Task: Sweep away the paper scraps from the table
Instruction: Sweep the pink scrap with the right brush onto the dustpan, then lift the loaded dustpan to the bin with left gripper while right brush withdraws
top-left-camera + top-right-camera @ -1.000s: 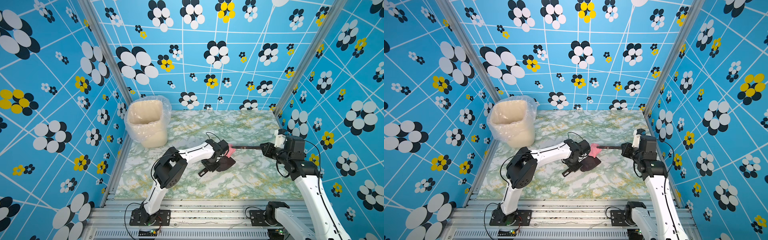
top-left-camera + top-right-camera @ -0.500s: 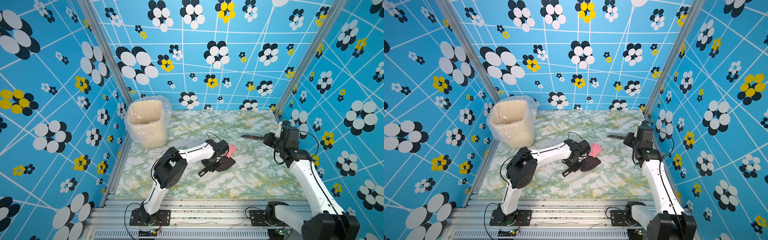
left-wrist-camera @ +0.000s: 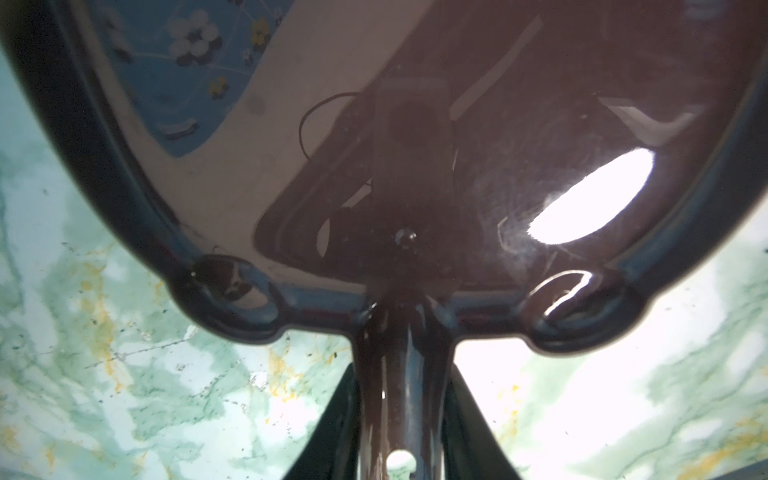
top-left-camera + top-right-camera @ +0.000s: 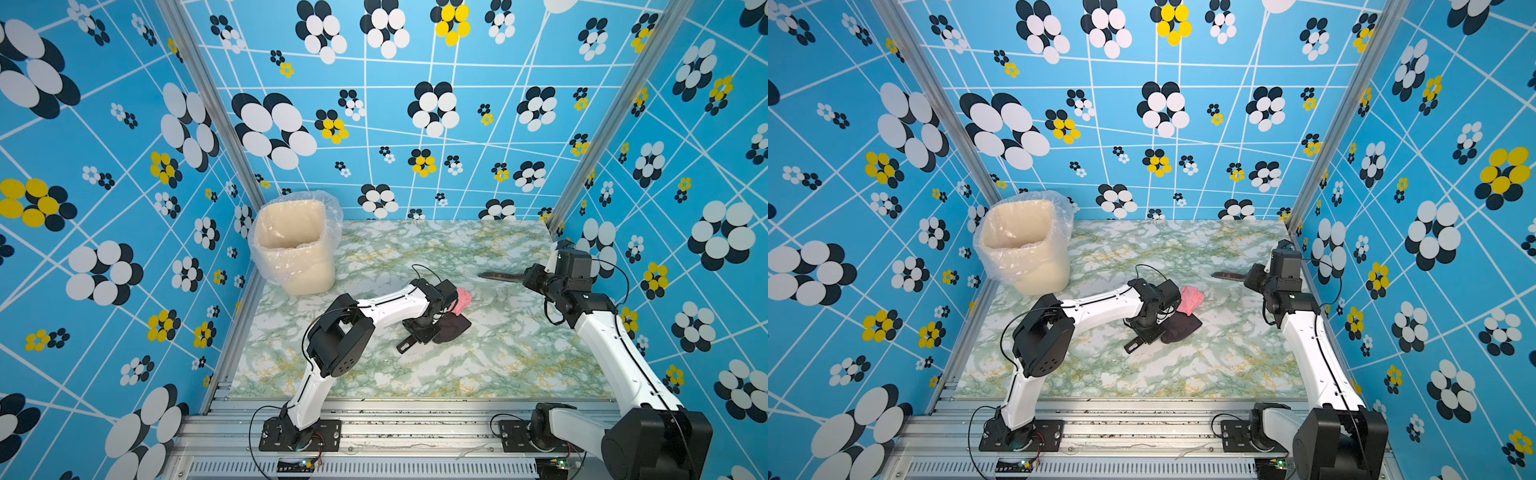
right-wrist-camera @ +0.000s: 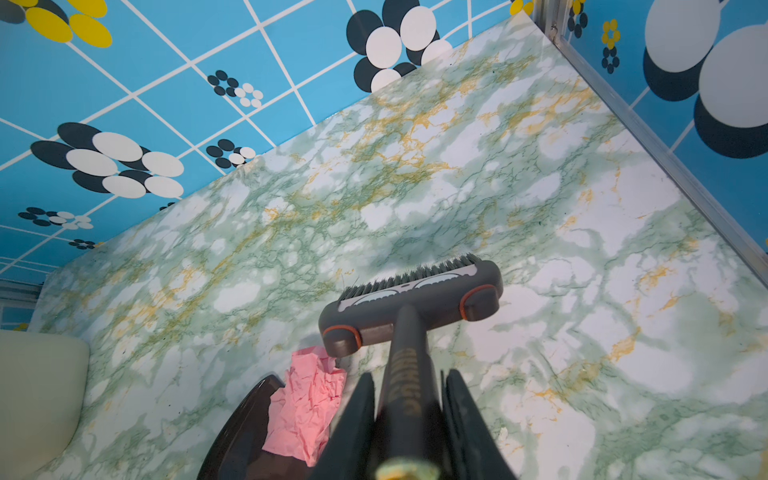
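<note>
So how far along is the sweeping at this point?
Done: no loose scraps show on the table; the only one in view, a pink scrap, lies partly on the dustpan. In hand: the left gripper grips the dustpan's handle, pan on the table; the right gripper holds the brush apart from the pan. Left: nudging the scrap fully in, probably, then tipping it into the bin.

Crumpled pink paper scrap [image 5: 305, 409], partly on dustpan [image 5: 237, 436]
</note>
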You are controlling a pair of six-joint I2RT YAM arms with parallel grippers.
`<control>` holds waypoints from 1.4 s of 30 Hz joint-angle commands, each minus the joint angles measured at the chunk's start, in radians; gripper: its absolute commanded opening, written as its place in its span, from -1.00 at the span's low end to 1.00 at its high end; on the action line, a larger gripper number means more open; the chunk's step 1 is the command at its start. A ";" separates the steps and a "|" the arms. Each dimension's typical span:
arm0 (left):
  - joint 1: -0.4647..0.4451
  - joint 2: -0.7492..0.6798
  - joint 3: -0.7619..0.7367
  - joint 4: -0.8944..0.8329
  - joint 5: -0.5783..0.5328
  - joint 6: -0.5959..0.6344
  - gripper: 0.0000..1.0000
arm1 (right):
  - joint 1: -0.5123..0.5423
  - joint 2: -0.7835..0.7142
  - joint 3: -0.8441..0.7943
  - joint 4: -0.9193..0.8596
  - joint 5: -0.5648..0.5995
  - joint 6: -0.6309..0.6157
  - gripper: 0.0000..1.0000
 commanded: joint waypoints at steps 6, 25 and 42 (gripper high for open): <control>-0.003 -0.010 -0.004 -0.024 -0.024 -0.007 -1.00 | 0.017 -0.047 -0.058 -0.011 -0.088 -0.028 -1.00; -0.002 -0.015 -0.013 -0.021 -0.033 -0.010 -1.00 | 0.094 -0.128 -0.073 -0.226 -0.318 -0.114 -1.00; -0.003 -0.123 -0.122 0.126 0.026 -0.039 -1.00 | 0.084 -0.340 -0.098 -0.188 0.096 0.061 -1.00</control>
